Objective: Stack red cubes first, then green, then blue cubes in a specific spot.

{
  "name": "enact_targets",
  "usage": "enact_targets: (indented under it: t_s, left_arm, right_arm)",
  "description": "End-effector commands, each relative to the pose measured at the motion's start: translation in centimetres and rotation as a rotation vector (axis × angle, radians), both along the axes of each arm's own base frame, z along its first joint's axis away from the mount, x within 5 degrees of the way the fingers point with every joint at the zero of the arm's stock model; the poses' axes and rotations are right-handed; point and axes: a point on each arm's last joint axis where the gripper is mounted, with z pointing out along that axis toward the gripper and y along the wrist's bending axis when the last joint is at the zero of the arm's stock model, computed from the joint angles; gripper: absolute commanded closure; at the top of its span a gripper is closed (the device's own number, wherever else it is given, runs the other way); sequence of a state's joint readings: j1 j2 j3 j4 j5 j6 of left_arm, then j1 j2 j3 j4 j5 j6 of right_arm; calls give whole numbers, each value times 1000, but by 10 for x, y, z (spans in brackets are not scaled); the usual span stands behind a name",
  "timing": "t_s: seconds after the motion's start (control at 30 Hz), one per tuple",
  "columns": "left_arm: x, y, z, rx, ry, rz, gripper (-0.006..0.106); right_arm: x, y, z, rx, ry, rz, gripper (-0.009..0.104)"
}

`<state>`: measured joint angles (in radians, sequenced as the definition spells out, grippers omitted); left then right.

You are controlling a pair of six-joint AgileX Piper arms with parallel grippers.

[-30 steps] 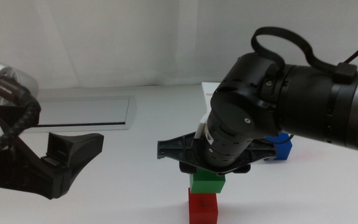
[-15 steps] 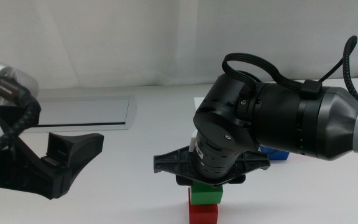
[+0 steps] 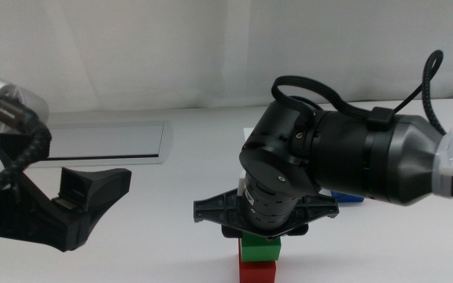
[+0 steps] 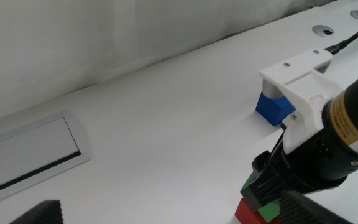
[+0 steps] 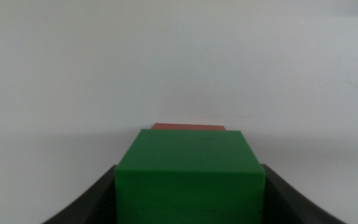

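Right gripper (image 3: 263,236) low over the stack, fingers (image 5: 92,199) clamped on the green (image 5: 190,171), set on the red cube (image 3: 256,273). Blue cube (image 4: 274,107) well apart (on the worktop (image 3: 171,212)). Left gripper (image 3: 85,200) waiting aside, fingers apart.

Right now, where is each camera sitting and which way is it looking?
Middle view: up in front, looking forward and down over the table; the left gripper waits at the left, the right gripper is over the green cube on the red cube.
Left wrist view: on the left arm, facing across the table toward the right arm and the blue cube; only its own jaw tips show.
Right wrist view: on the right arm, close behind the green cube between its jaws.
All three views show the green cube on the red one.
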<state>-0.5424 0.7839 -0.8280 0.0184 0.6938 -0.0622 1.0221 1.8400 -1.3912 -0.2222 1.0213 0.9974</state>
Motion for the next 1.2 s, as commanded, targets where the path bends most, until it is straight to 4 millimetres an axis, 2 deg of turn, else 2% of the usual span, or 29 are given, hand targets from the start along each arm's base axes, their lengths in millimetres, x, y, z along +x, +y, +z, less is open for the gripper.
enact_targets:
  t_s: [0.0,0.23,0.83,0.9,0.93,0.97,1.07,1.1,1.17]
  left_arm:
    - [-1,-1,0,-15,-2,-5,14]
    - [-1,-1,0,-15,-2,-5,14]
    - [-1,-1,0,-11,-5,-8,14]
    - [-1,-1,0,-11,-5,-8,14]
    - [-1,-1,0,-11,-5,-8,14]
    - [-1,-1,0,-11,-5,-8,14]
    - [-1,-1,0,-11,-5,-8,14]
    - [-1,-1,0,-9,-7,-10,14]
    - [-1,-1,0,-9,-7,-10,14]
  right_arm:
    - [1,3,-6,-16,-8,6,97]
    - [3,7,-15,-16,-5,11,97]
    - [5,6,-15,-22,-28,8,97]
    - [5,6,-15,-22,-28,8,93]
    - [5,7,-15,-20,-29,8,69]
    - [5,7,-15,-15,-31,10,59]
    - [6,8,-15,-10,-35,14,50]
    - [6,8,-15,-3,-38,20,36]
    - [5,9,-15,5,-33,18,30]
